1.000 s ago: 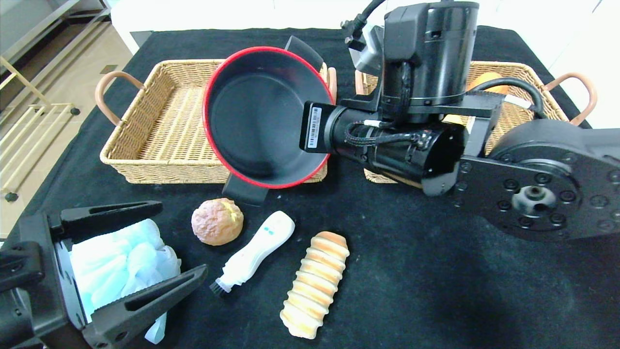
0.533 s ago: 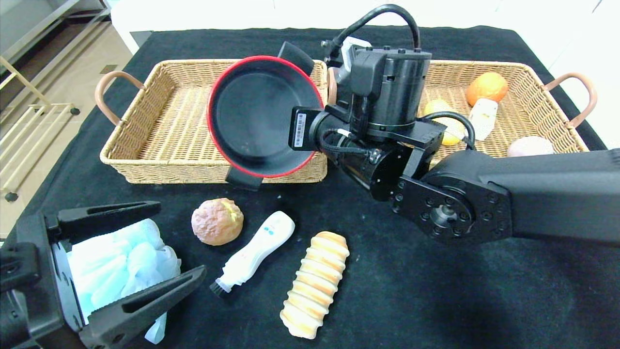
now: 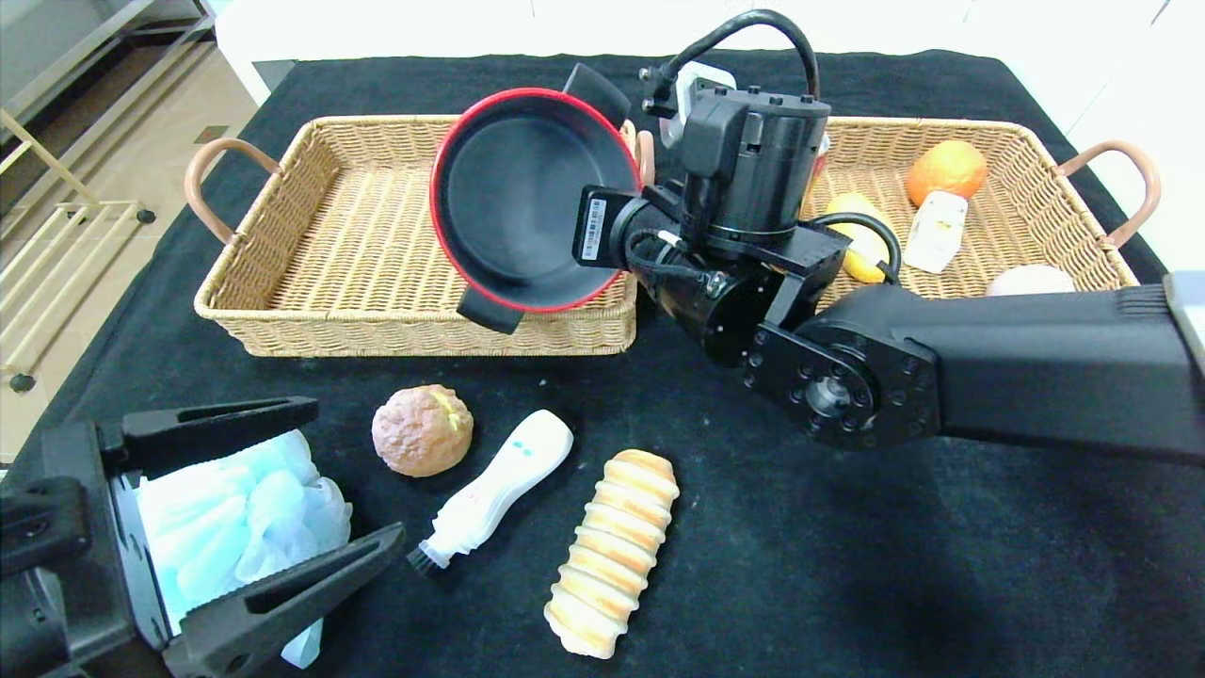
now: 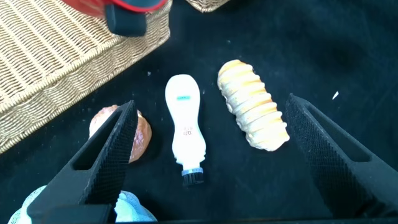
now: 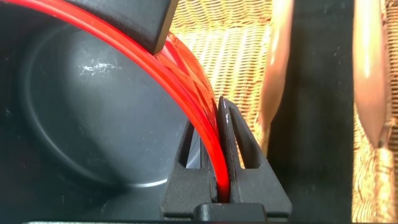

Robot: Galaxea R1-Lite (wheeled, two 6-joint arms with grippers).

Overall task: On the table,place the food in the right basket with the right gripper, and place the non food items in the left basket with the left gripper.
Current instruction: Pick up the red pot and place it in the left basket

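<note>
Fruit already lies in the right basket (image 3: 1054, 160). The right gripper (image 5: 219, 155), fingers clamped on the rim, holds a red-rimmed pan (image 3: 527, 202) over the left basket (image 3: 320, 235). Bun (image 3: 422, 429), bread roll (image 3: 612, 551), brush (image 3: 499, 490) and blue sponge (image 3: 235, 508) remain on the bench, the left gripper (image 4: 211, 149) hovering wide open above them.

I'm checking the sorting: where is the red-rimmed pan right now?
In the head view the pan hangs tilted over the right end of the left basket, its rim pinched in the right hand, near the gap before the right basket.
</note>
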